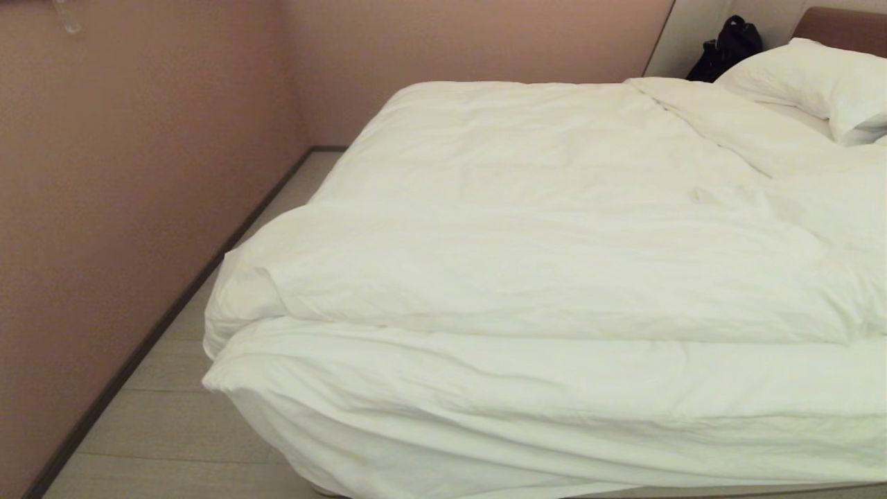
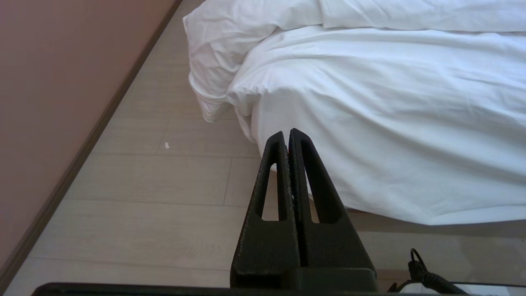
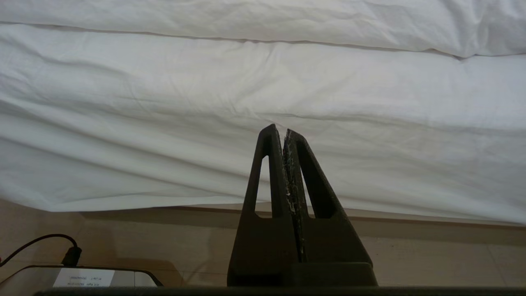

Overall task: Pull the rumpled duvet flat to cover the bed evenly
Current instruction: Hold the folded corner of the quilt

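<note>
The thick white duvet [image 1: 554, 229] lies rumpled on the bed [image 1: 842, 28], folded back on itself near the foot so a doubled edge [image 1: 485, 291] lies across the near end. A lower white layer [image 1: 527, 416] hangs over the foot toward the floor. My left gripper [image 2: 287, 132] is shut and empty, well above the floor by the bed's near left corner [image 2: 213, 74]. Also shut and empty, my right gripper [image 3: 278, 129] hangs in front of the hanging white cloth [image 3: 263, 123], apart from it. Neither arm shows in the head view.
A pinkish wall [image 1: 138, 173] with a dark skirting runs along the left, leaving a narrow strip of pale floor [image 1: 173, 416] beside the bed. A pillow [image 1: 818, 83] lies at the head, with a black bag [image 1: 727, 45] behind it. A cable [image 3: 41, 242] lies on the floor.
</note>
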Robot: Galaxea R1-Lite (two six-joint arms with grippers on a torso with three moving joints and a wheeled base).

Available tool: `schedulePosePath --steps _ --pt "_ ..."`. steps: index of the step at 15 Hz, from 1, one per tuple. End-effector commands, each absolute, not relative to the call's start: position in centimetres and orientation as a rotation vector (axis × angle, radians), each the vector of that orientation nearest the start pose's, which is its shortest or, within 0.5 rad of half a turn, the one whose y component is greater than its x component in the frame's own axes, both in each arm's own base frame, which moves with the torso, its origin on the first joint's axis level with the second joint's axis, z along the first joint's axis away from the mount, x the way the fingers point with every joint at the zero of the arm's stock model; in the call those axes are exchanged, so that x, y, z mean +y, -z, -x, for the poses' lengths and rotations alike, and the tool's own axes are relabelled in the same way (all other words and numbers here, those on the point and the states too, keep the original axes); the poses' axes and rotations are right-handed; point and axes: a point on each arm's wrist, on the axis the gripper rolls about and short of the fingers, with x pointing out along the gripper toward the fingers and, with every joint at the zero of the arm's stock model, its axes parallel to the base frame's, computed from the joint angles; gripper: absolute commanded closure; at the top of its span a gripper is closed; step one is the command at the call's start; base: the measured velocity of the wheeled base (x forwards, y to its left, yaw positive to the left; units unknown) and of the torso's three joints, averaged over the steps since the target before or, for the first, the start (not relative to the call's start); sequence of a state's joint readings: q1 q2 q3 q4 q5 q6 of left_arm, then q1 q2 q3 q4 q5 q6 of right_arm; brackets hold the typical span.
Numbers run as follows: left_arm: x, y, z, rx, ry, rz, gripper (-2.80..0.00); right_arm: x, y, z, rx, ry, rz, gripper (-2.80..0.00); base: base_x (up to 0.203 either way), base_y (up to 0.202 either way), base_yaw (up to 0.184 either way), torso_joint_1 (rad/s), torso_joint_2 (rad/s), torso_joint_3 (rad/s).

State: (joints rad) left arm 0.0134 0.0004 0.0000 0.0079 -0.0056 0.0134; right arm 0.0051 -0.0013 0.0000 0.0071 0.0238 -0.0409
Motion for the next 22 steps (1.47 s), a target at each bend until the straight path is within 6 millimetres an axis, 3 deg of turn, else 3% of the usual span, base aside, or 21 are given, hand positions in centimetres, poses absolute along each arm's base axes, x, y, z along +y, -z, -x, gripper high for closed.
schedulePosePath --steps 1,22 --pt "-0.04 -7.49 2.28 0.006 -0.009 -0.014 0.00 0.04 -7.49 2.28 0.005 -0.031 0.041 0.00 0.000 0.000 0.000 0.000 0.00 0.000" --pt "-0.05 -7.47 2.28 0.008 -0.006 -0.023 0.00 0.04 -7.47 2.28 0.007 -0.029 0.041 0.00 0.000 0.000 0.000 0.000 0.00 0.000"
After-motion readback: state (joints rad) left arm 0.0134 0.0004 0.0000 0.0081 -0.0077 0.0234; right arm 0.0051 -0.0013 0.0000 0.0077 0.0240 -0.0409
